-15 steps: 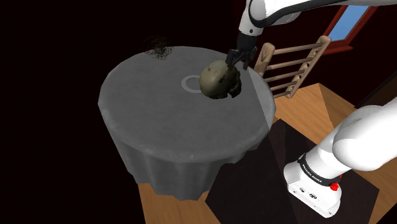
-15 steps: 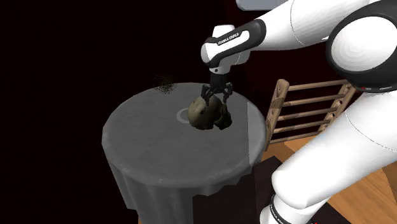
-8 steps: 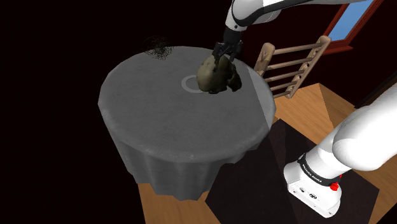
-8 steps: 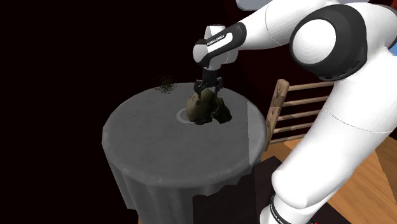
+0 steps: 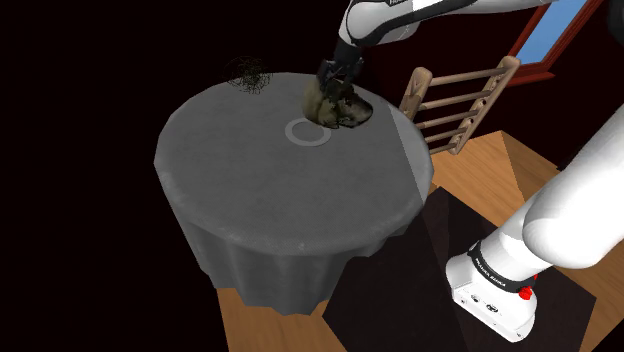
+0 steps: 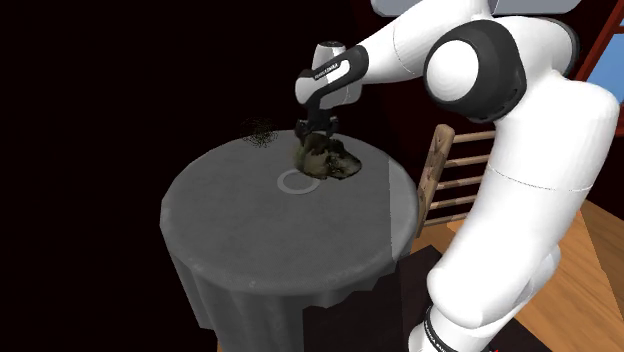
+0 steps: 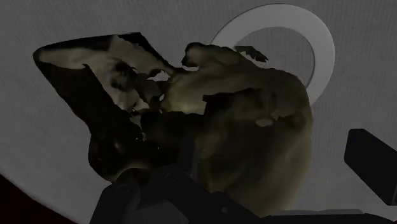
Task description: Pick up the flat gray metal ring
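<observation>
- Flat gray ring [image 7: 323, 44] lies on the round cloth-draped bench [image 5: 270, 200], toward the upper middle of the shoulder view, with nothing gripping it
- White arm [image 6: 470, 60] carries small dark lettering near its wrist and low on its base; neither can be read
- Lumpy olive object [image 5: 340, 108] sits just beside the ring and overlaps its edge in the wrist view; a descent here would likely shove it, perhaps over the bench's upper rim
- Claw [image 5: 334, 82] stands wide, straddling that lump, one finger clear of it; closing now would probably clasp the lump, and the ring's flatness offers little to grip
</observation>
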Available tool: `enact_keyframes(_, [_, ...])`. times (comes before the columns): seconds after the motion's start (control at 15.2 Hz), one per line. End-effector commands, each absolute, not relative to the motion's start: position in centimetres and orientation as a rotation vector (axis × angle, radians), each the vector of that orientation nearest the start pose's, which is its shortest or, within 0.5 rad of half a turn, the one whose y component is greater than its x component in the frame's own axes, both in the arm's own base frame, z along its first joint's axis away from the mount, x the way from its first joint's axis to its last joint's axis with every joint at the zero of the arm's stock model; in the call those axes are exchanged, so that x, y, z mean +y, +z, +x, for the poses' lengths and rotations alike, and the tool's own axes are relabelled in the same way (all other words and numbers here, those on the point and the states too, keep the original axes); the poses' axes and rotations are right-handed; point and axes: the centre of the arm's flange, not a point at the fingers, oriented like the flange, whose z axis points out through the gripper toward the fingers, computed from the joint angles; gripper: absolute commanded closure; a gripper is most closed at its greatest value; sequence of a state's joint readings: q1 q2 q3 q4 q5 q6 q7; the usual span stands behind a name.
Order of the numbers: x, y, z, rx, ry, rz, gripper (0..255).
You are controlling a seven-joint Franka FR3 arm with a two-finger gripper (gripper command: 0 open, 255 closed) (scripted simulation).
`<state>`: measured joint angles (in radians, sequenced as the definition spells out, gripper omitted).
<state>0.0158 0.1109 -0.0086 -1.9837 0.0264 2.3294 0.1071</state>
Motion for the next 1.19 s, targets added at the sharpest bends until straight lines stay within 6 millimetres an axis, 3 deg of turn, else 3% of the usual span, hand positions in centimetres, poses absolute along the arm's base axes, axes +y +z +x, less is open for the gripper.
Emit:
enact_keyframes(0.0, [1.8, 41.7, 61.1, 0.186, -0.337, -3.087, 0])
enact_keyframes(0.79, [11.6, 30.1, 66.9, 0.237, -0.222, -3.115, 0])
enact_keyframes(1.12, [12.1, 27.4, 67.2, 0.239, -0.216, -3.116, 0])
